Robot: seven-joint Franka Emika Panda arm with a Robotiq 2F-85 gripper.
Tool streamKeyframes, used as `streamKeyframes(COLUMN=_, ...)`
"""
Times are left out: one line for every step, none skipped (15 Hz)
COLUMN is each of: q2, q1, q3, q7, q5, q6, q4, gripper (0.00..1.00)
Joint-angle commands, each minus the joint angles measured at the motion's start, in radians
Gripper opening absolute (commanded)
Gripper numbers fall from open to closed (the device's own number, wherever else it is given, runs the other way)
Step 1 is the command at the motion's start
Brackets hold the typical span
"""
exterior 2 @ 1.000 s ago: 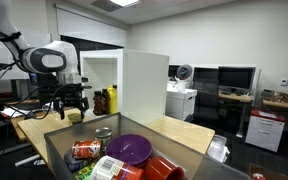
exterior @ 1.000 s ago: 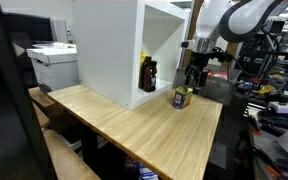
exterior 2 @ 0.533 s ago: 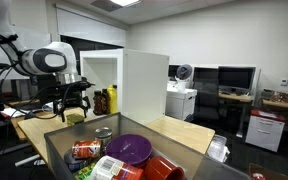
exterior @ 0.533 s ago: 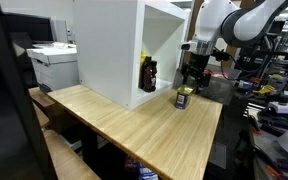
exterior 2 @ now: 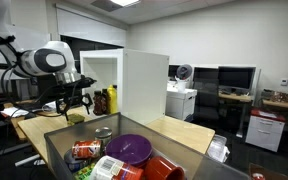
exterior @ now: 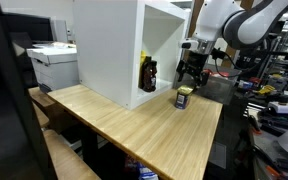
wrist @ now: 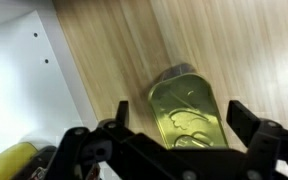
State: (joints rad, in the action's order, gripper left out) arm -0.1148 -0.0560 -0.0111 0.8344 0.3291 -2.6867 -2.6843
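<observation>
In an exterior view, your gripper (exterior: 191,76) hangs over the far end of the wooden table (exterior: 134,125). Its jaws are spread wide and have hold of nothing. The tin can (exterior: 182,97) stands upright on the table directly under the fingers (exterior: 187,78), close below their tips and apart from them. The white cabinet (exterior: 109,50) is just to one side of the fingers, and a dark bottle (exterior: 147,73) stands in its open compartment, near the can.

In an exterior view from across the room, you see the gripper (exterior 2: 73,104) low over the table edge, with the can (exterior 2: 75,116) right beneath the fingertips. The cabinet (exterior 2: 144,85) is beside the fingers. A bin (exterior 2: 59,148) holding a purple bowl (exterior 2: 131,148) is in the foreground, well apart from them.

In the wrist view, you look down past the gripper (wrist: 177,122) onto the can's gold lid (wrist: 189,108). The can is in the gap between the two dark fingers (wrist: 250,122), with bare wood on both sides. You cannot tell from here how far above the lid the tips are. The cabinet wall (wrist: 24,70) runs outside one finger, and a blurred yellow thing (wrist: 12,160) is at its foot.
</observation>
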Motion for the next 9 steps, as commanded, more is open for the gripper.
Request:
streamKeyframes(q2=0.015, q1=0.002, q3=-0.01, q7=0.1, q5=-0.008, q6=-0.05, q4=-0.02, gripper=1.0)
streamKeyframes(q2=0.024, q1=0.002, q3=-0.012, q7=0.119, q5=-0.016, q6=-0.056, q4=-0.02, gripper=1.0)
streamKeyframes(q2=0.035, q1=0.001, q3=-0.015, q7=0.142, q5=-0.032, q6=-0.066, q4=-0.019, gripper=1.0)
streamKeyframes(q2=0.044, q1=0.0, q3=-0.016, q7=0.162, q5=-0.046, q6=-0.073, q4=-0.019, gripper=1.0)
streamKeyframes(q2=0.051, q1=0.0, q3=-0.016, q7=0.178, q5=-0.056, q6=-0.079, q4=-0.019, gripper=1.0)
streamKeyframes(q2=0.061, q1=0.0, q3=-0.015, q7=0.198, q5=-0.067, q6=-0.084, q4=-0.019, gripper=1.0)
streamKeyframes(q2=0.071, q1=0.001, q3=-0.014, q7=0.212, q5=-0.076, q6=-0.088, q4=-0.018, gripper=1.0)
streamKeyframes(q2=0.081, q1=0.002, q3=-0.012, q7=0.228, q5=-0.09, q6=-0.091, q4=-0.016, gripper=0.99)
streamKeyframes(q2=0.092, q1=0.005, q3=-0.007, q7=0.247, q5=-0.107, q6=-0.097, q4=-0.015, gripper=0.75)
